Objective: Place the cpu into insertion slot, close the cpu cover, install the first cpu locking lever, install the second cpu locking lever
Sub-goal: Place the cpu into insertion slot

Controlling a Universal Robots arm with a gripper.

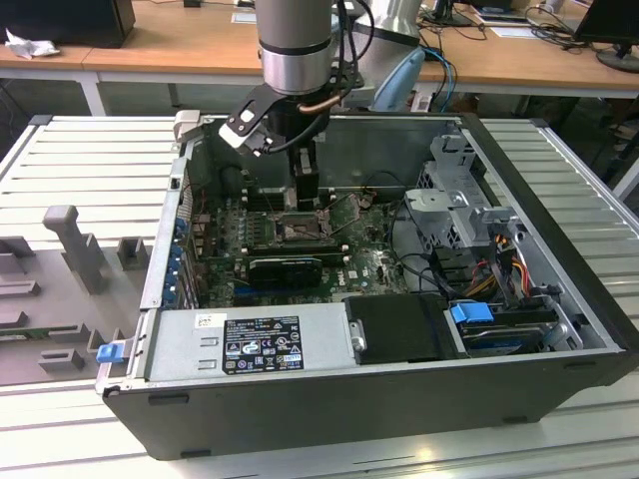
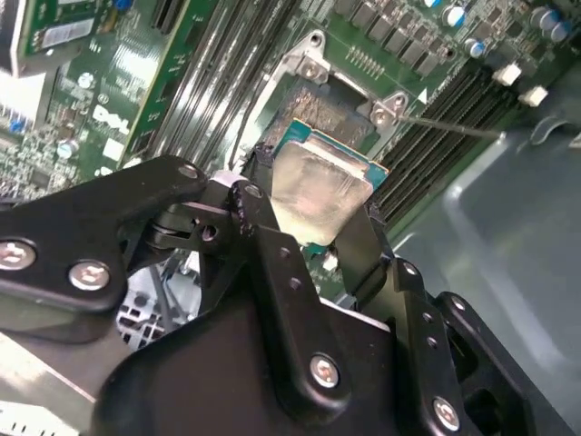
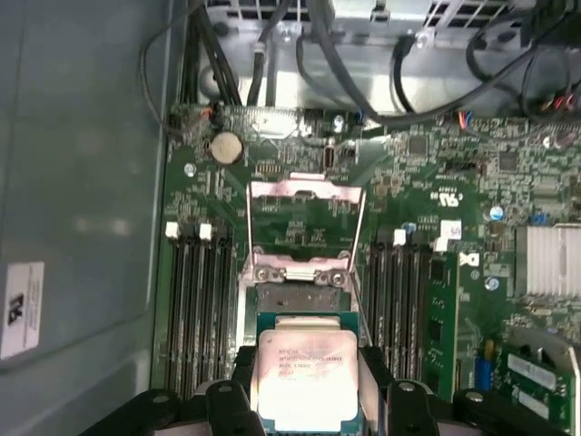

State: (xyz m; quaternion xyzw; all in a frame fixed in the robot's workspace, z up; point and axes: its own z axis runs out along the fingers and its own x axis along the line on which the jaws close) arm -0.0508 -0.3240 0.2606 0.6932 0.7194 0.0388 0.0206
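My gripper (image 3: pixel 307 386) is shut on the cpu (image 3: pixel 304 372), a small square chip with a pale metal face, with one black finger on each side. In the second wrist view the cpu (image 2: pixel 318 186) sits between the fingers (image 2: pixel 272 232) right over the insertion slot (image 2: pixel 313 95); whether it touches the slot I cannot tell. The cpu cover (image 3: pixel 304 222), a thin silvery frame, stands swung open beyond the slot (image 3: pixel 300 295). A thin lever rod (image 2: pixel 454 127) sticks out beside the socket. In the exterior view the gripper (image 1: pixel 307 200) hangs low inside the computer case, above the slot (image 1: pixel 300 232).
Long black memory slots (image 3: pixel 200 309) flank the socket on both sides. Black cables (image 3: pixel 363 82) run along the board's edge near the metal case wall (image 3: pixel 82 182). A power supply (image 1: pixel 250 344) and drive cage (image 1: pixel 469 210) fill the case's near and right parts.
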